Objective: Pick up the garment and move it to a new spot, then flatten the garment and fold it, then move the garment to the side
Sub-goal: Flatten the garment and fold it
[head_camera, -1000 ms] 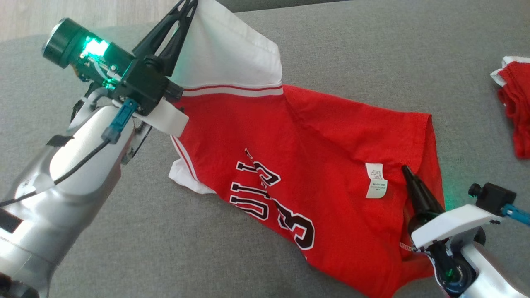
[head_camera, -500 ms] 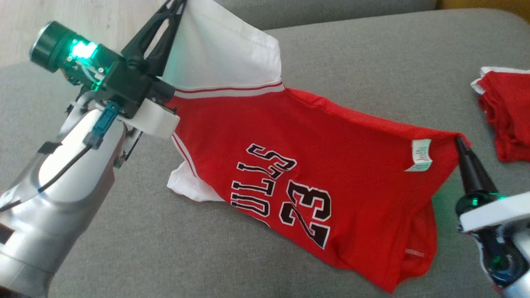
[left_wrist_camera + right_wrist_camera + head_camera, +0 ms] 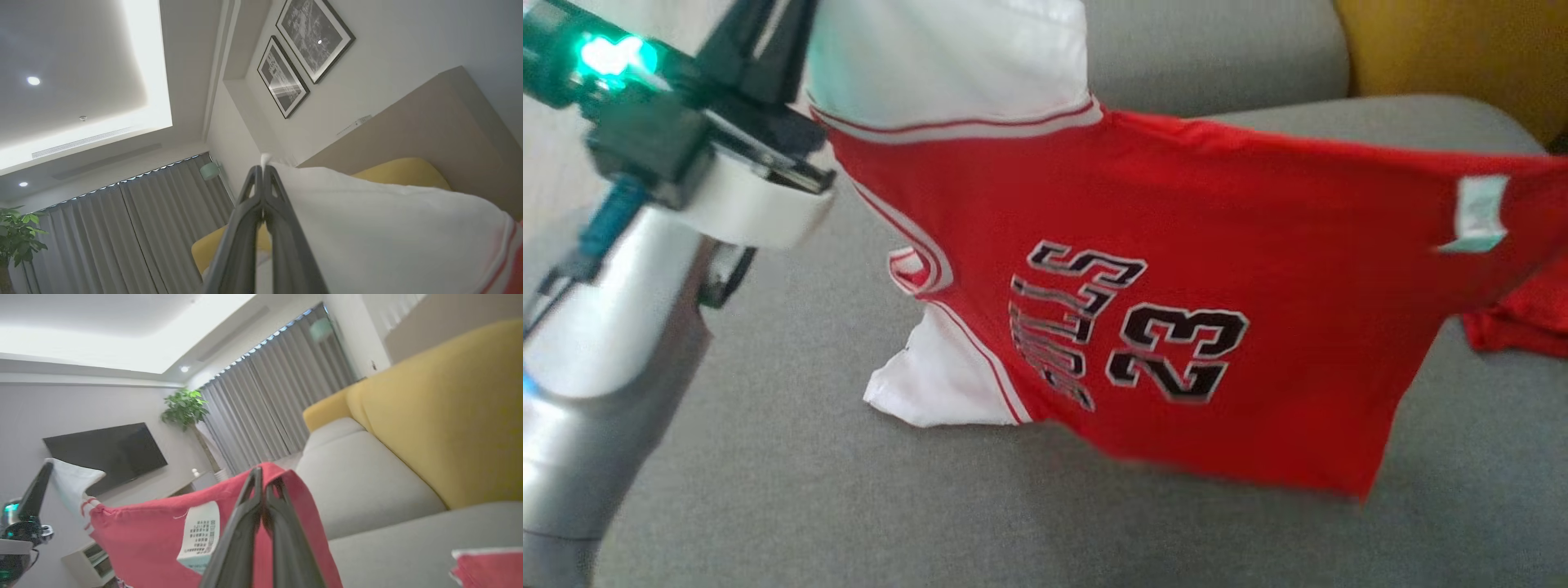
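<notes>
Garment [image 3: 1217,212] is up off the sofa, strung sideways between both arms. Its top edge runs from 10 o'clock to 3 o'clock across the head view. This reads as the carry step: a two-corner hold so it hangs open as a sheet and can land flat at the new spot, not in a heap.

Left gripper [image 3: 262,169]: fingers pinched together, a white corner of cloth poking out at the tips. Right gripper [image 3: 267,475]: also closed tight, on the red hem corner just beside the care label [image 3: 200,535]. The top edge between them looks taut and nearly straight; the rest drapes free.

Material: thin limp jersey knit with a matte red body. White shoulder panel [image 3: 947,57] has red piping. Black-and-white "23" print [image 3: 1176,351] lies on its side. The label shows on the same face as the print, so the hem is probably turned over there.

Lower white sleeve [image 3: 931,392], at 7 o'clock of the garment, sags toward the grey sofa seat [image 3: 809,506]. Touching or just above, can't tell. The seat is a coarse weave, so expect drag if the cloth trails.

Second red piece [image 3: 1527,318] lies on the seat at 3 o'clock, partly behind the hanging hem. Yellow backrest [image 3: 1445,49] at 1 o'clock.
</notes>
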Tool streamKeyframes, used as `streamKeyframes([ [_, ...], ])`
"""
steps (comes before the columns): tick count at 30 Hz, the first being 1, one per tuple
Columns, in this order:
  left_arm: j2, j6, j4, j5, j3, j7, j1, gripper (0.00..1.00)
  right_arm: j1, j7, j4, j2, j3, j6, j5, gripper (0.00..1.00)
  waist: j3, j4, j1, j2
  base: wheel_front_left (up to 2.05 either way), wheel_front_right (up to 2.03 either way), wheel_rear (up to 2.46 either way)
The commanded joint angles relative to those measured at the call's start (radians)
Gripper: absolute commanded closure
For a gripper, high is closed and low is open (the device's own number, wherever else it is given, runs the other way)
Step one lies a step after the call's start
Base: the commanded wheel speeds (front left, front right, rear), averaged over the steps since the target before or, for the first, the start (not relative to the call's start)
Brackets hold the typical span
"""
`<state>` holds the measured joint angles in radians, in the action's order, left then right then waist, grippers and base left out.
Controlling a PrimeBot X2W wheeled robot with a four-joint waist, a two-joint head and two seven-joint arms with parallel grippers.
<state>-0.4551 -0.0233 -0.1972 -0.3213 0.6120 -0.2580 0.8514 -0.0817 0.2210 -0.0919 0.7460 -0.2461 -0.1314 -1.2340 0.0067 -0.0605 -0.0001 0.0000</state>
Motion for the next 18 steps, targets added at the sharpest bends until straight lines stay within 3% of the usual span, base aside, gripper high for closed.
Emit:
streamKeyframes([
  [1, -0.056, 0.013, 0.040, -0.030, -0.078, -0.004, 0.059, 1.00, 0.009, -0.018, -0.082, 0.091, 0.049, 0.001, -0.037, 1.00, -0.037, 0.003, 0.0001, 0.0000, 0.00, 0.00, 0.00],
  [6, -0.092, 0.051, 0.062, -0.110, -0.139, 0.020, 0.101, 1.00, 0.050, -0.063, -0.151, 0.216, 0.177, 0.001, -0.077, 1.00, -0.069, 0.000, 0.0001, 0.0000, 0.00, 0.00, 0.00],
  [10, -0.088, 0.090, 0.090, -0.184, -0.158, 0.060, 0.144, 1.00, 0.036, -0.105, -0.177, 0.272, 0.230, 0.001, -0.085, 1.00, -0.077, -0.003, 0.0001, 0.0000, 0.00, 0.00, 0.00],
  [14, -0.059, 0.117, 0.070, -0.247, -0.152, 0.102, 0.207, 1.00, -0.068, -0.154, -0.157, 0.271, 0.206, 0.001, -0.065, 1.00, -0.063, -0.008, 0.0001, 0.0000, 0.00, 0.00, 0.00],
  [18, -0.032, 0.138, -0.034, -0.272, -0.105, 0.156, 0.290, 1.00, -0.268, -0.207, -0.070, 0.207, 0.110, 0.001, -0.007, 1.00, -0.016, -0.008, 0.0001, 0.0000, 0.00, 0.00, 0.00],
])
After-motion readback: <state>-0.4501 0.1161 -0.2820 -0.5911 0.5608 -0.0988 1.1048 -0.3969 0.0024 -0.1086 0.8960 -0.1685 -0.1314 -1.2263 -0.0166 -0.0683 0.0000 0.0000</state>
